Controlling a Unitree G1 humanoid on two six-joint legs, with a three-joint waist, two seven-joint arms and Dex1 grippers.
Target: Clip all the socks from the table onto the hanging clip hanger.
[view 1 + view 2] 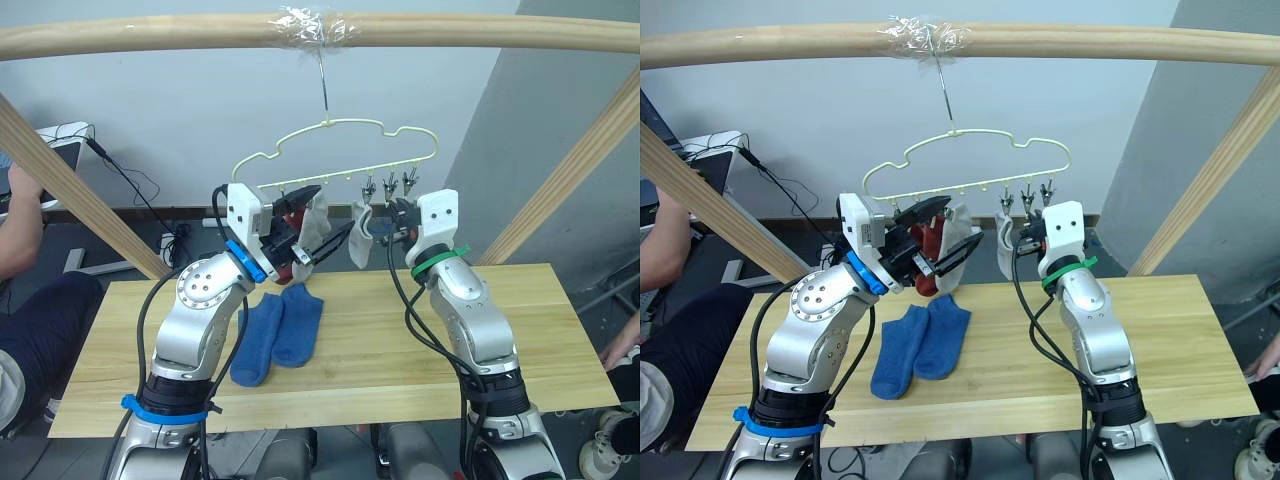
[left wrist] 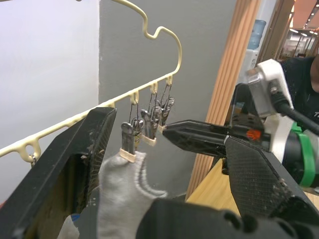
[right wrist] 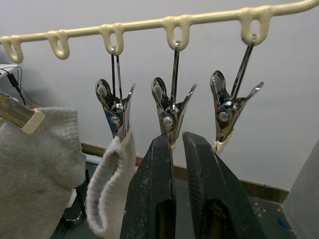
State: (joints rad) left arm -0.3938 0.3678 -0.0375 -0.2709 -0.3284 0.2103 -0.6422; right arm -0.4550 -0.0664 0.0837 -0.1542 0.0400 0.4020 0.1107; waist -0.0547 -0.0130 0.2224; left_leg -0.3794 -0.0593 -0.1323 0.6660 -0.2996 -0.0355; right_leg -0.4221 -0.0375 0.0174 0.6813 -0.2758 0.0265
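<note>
Pincer on the left [image 1: 318, 222] gapes wide around a hanging grey sock [image 1: 316, 215]; the right pincer [image 3: 178, 149], nearly closed, sits under the hanger's [image 1: 340, 150] clips. Two blue socks [image 1: 280, 330] lie on the bench [image 1: 400, 350].

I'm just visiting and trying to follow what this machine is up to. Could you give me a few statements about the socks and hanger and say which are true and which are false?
1. Two blue socks lie side by side on the table. True.
2. The clip hanger lies flat on the table. False: it hangs by its hook from the wooden beam overhead.
3. A light grey sock already hangs from a clip. True.
4. The right hand is down at the blue socks. False: it is raised at the clips, its fingers nearly together.
5. Every clip holds a sock. False: the two at the hanger's right end are bare.
</note>
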